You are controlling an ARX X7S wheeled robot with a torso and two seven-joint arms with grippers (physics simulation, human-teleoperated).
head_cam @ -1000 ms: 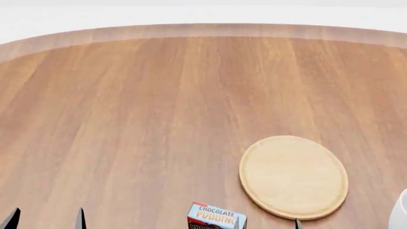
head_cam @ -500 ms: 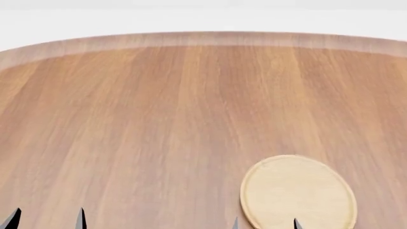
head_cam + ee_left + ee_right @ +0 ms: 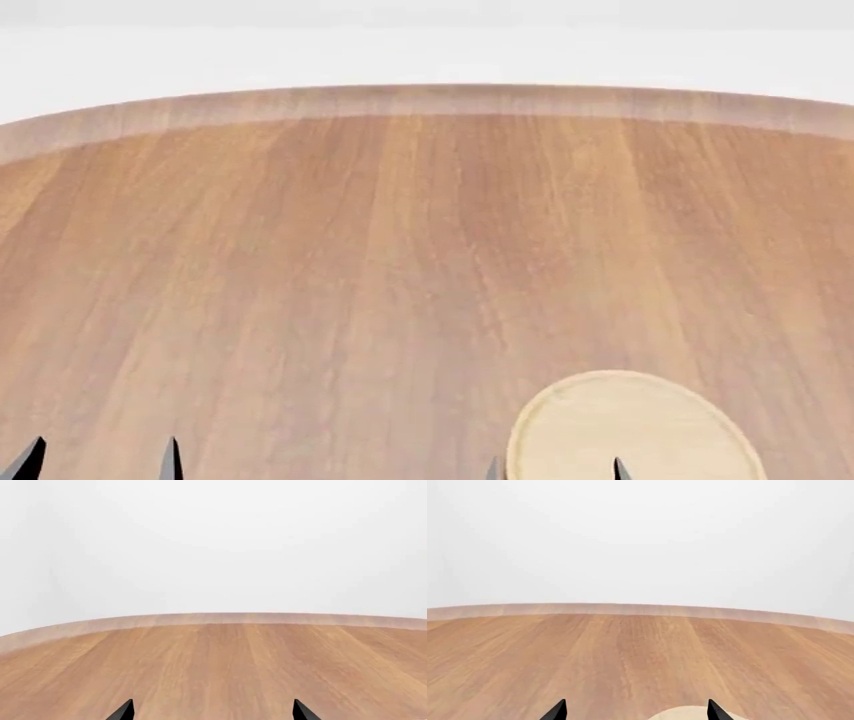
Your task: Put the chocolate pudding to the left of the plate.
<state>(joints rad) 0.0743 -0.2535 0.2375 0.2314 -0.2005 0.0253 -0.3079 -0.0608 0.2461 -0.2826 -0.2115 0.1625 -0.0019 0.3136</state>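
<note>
plate [image 3: 627, 430] on the table [image 3: 334, 280], near edge, right of centre; right gripper [image 3: 554, 468] just before it

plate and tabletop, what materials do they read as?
Plate: looks like pale, unvarnished wood, with a matte tan face, faint grain and a thin raised rim. As a render, it could equally be a wood-textured composite.

Table: reads as medium-brown wood or veneer, with long streaky grain running away from the robot, a lighter band along the far edge, and a satin finish with no sharp reflections.

Round wooden table [image 3: 334, 280] with a paler rim, against a plain white backdrop [image 3: 213, 540].
</note>
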